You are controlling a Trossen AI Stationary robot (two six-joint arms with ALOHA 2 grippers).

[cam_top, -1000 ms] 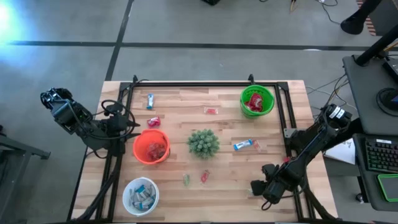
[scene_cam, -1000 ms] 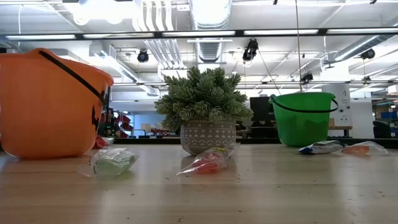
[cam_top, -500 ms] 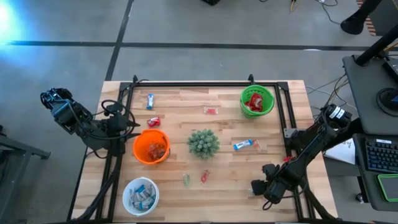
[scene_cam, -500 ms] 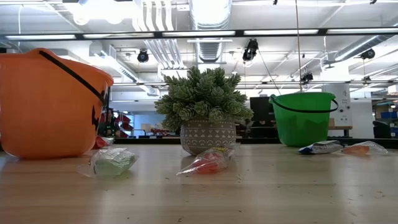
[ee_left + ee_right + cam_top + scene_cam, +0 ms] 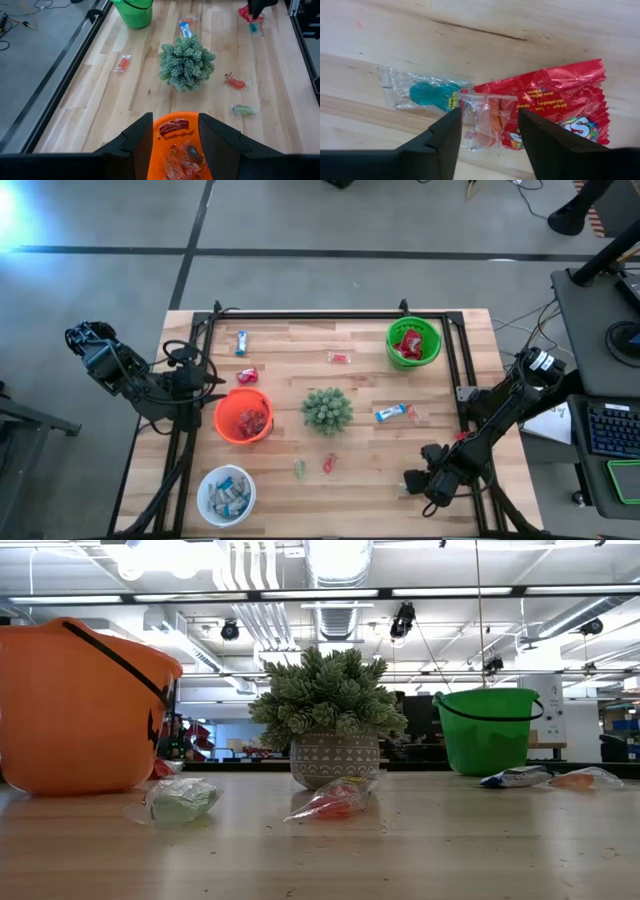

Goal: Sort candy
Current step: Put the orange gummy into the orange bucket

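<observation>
The right gripper point(image 5: 485, 135), jaws narrowing yet still parted, straddled an orange candy point(image 5: 487, 122) beside the red packet point(image 5: 555, 107), beginning a pick.

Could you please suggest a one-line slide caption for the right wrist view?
Right gripper, fingers apart, poised over a clear orange candy lying between a teal candy and a red packet on the wooden table.

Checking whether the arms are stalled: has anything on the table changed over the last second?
Nothing visibly changed. The left gripper is over the orange bucket, the right gripper above the red packet and two clear-wrapped sweets, and the plant and loose candy lie where they were.
</observation>
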